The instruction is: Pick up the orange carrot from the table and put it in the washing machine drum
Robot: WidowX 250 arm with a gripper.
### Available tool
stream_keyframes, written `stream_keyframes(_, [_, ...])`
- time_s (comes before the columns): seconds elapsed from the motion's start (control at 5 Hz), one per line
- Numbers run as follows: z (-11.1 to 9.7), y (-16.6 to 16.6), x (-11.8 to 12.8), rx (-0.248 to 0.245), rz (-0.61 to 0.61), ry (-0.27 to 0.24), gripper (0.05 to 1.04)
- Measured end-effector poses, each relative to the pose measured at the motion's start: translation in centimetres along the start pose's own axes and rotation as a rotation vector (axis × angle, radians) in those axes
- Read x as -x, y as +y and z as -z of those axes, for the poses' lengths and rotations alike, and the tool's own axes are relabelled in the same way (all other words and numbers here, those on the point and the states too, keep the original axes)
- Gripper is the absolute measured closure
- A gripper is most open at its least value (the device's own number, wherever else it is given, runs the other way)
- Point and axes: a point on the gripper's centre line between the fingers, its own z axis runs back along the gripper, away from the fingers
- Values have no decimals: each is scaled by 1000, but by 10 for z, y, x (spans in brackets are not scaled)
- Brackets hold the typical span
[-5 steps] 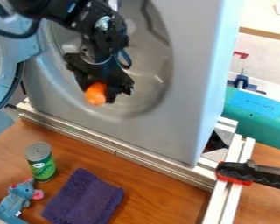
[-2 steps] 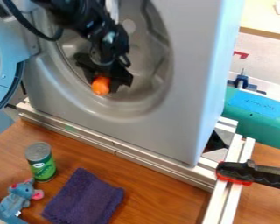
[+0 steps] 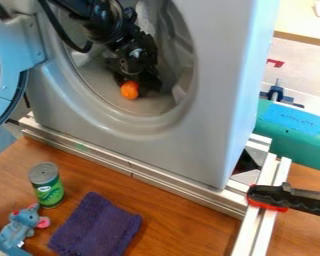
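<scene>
Well, rounded orange object (image 3: 129, 90) in black jaws.

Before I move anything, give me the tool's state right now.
Tool: closed, holding the round orange object, inside the opening of the gray washer.

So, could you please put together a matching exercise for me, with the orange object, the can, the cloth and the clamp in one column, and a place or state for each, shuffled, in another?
Column one:
1. Orange object
2. Can
3. Cloth
4. Clamp

Column two:
A. Lying on the wooden surface
B. Fastened on the metal frame
C. Held by the tool within the round opening
D. Standing upright near the plush toy

Right pairs: 1-C, 2-D, 3-A, 4-B
</scene>
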Motion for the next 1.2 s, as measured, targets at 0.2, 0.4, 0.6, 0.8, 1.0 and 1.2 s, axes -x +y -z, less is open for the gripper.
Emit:
stream_keyframes(0.2, [7, 2, -7, 54, -64, -13, 355])
stream_keyframes(0.4, [0, 2, 2, 81, -151, 26, 121])
stream_keyframes(0.6, [-12, 3, 18, 85, -209, 68, 94])
stream_keyframes(0.8, [-21, 6, 24, 77, -241, 55, 93])
stream_keyframes(1.0, [-32, 18, 27, 73, -236, 69, 92])
stream_keyframes(1.2, [-63, 21, 52, 77, -194, 180, 91])
